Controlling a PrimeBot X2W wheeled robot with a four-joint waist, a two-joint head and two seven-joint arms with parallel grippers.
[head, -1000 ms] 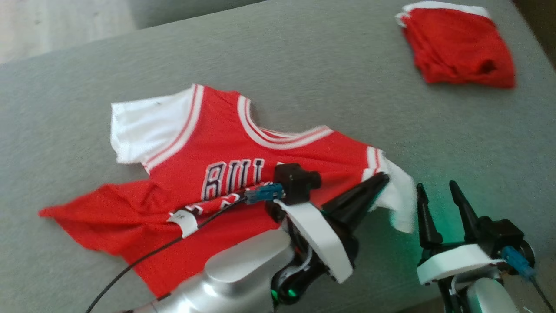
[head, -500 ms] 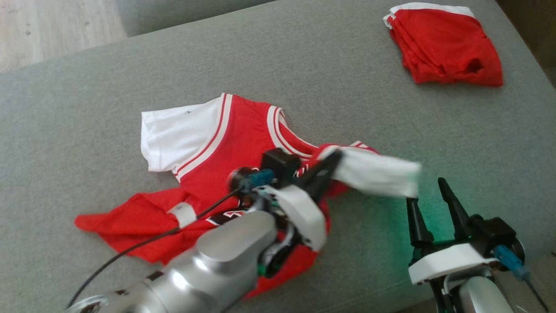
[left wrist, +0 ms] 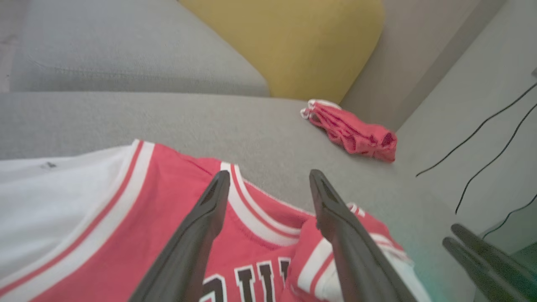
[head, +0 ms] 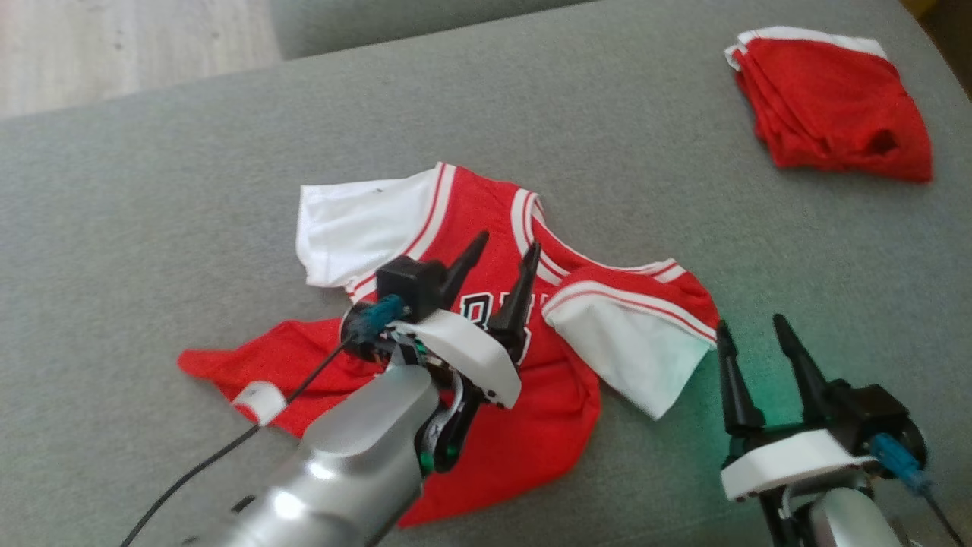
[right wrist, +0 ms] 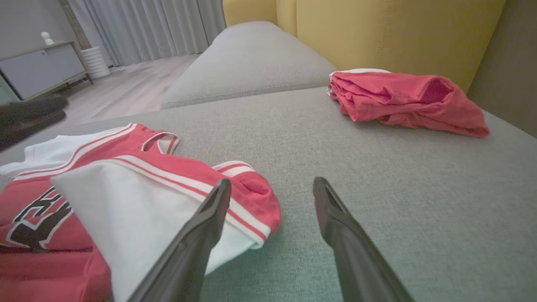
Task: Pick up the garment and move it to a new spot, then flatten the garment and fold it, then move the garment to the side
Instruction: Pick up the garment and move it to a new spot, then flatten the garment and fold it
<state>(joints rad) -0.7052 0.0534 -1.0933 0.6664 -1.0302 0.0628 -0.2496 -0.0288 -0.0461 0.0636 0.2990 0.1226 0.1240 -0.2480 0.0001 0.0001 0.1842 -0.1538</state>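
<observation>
The garment (head: 486,205) is a red jersey with white sleeves, lying rumpled on the grey sofa seat (head: 607,114). Its right sleeve (head: 630,346) is folded inward over the chest. My left gripper (head: 507,243) hovers open over the lettering below the collar, with nothing between its fingers. In the left wrist view the garment (left wrist: 168,197) lies under the open left gripper (left wrist: 269,174). My right gripper (head: 750,325) stands open just right of the folded sleeve, apart from it. In the right wrist view the right gripper (right wrist: 272,181) has the garment (right wrist: 138,184) at its left finger.
A folded red garment (head: 831,106) lies at the seat's far right corner, in front of a yellow cushion (left wrist: 293,46). Wooden floor (head: 114,45) shows beyond the sofa's far left edge. Bare grey seat stretches between the two garments.
My left gripper has carried the right sleeve left over the jersey, let go of it and opened. The sleeve now lies folded on the chest. The camera has shifted; the right gripper stays open.
</observation>
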